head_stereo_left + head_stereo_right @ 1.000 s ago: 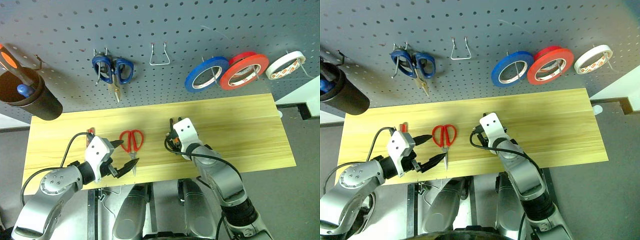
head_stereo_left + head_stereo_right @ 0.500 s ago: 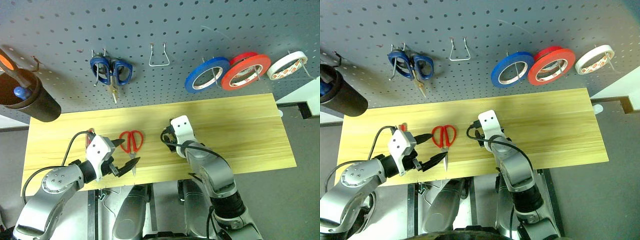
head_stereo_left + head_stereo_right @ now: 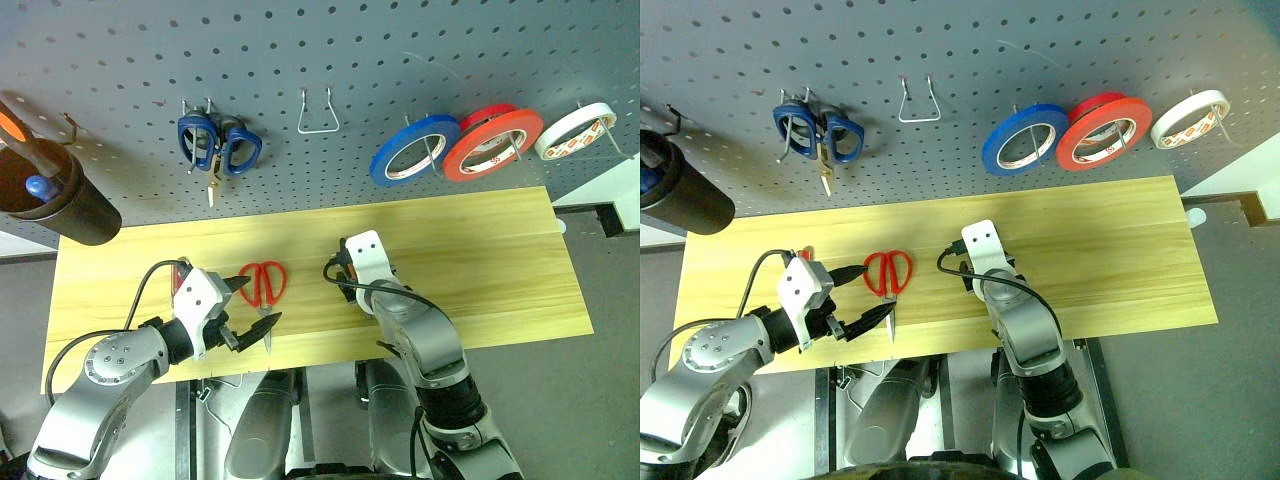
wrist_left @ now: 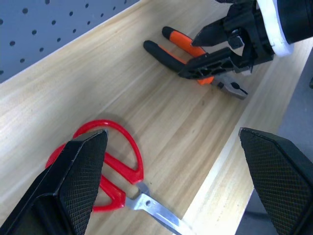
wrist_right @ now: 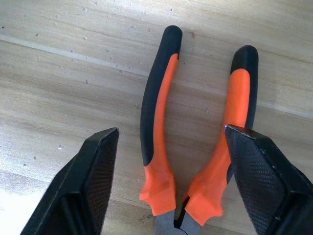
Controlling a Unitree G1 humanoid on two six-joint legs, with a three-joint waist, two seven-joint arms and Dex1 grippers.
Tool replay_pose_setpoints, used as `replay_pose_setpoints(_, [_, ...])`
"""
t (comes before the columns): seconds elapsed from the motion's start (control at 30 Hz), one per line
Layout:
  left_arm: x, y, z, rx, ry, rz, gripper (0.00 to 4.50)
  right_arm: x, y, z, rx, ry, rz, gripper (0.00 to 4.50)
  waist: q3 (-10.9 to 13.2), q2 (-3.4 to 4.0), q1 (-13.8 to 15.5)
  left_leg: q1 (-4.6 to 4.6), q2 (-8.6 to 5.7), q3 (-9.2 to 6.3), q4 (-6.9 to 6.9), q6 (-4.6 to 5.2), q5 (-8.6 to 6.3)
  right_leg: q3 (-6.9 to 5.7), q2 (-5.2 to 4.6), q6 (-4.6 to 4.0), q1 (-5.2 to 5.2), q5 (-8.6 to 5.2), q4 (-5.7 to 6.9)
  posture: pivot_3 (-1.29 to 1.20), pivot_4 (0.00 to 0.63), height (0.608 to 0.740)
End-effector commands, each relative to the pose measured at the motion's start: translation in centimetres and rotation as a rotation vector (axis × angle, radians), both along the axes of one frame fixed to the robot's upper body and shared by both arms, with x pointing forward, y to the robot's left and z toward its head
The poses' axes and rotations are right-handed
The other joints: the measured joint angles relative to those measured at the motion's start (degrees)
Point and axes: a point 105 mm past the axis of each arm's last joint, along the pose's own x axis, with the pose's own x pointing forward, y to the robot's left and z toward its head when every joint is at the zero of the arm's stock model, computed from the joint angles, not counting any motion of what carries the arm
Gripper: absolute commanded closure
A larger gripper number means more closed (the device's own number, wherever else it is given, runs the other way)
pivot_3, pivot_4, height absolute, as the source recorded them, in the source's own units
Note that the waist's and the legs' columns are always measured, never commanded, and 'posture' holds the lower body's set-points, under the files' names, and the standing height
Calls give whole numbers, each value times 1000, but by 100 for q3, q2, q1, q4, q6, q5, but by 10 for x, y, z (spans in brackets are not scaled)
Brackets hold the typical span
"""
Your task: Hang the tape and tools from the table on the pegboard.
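A: Pliers (image 5: 195,142) lie flat on the table (image 3: 480,250), handles spread apart and pointing toward the pegboard (image 3: 330,40). Our right gripper (image 5: 168,196) sits low over them, fingers wide apart with both handles between them near the pivot. Nothing gripped yet.

B: Noted. Risk we see: if the fingers close from here, they squeeze both handles together, and the pliers could scissor shut and skid along the wood rather than lift.

A: Agreed. Fingertips may also jam on the tabletop before they get under the handles, since the tool lies flush on the wood.

B: Left gripper (image 3: 252,320)?

A: Spread fully open, holding nothing, hovering just beside the red scissors (image 3: 262,285), which lie on the table near the front edge. Blade tips point at that edge; a careless nudge could push them off.

B: Tape?

A: White roll (image 3: 573,130) already hangs on a hook at the board's far right, beside the red roll (image 3: 490,140) and blue roll (image 3: 412,150). Blue scissors (image 3: 218,145) hang on the left.

B: Free hook (image 3: 318,110) looks narrow. Spread handles may miss it if the grip is off-centre.
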Motion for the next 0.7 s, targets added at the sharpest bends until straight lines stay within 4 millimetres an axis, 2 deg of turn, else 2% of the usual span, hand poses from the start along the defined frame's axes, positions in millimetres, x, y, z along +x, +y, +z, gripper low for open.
replay_pose_setpoints(0.03, [-3,-2,-2,1,-4,-15,0,-5,7,12,39,-36,30,12,0,0,-1,0,0,0,0,0,0,0,0,0,0,0,0,-3,483,725])
replay_pose_setpoints(0.27, [-1,-3,-2,0,-5,-22,0,-8,10,15,36,-43,45,12,0,0,0,0,0,0,0,0,0,-1,0,0,0,0,-1,-7,481,725])
replay_pose_setpoints(0.7, [0,-3,-3,2,-1,-33,0,-4,1,18,-7,-57,-5,12,0,0,-3,0,0,0,0,0,0,-1,0,0,0,0,-1,-6,486,725])
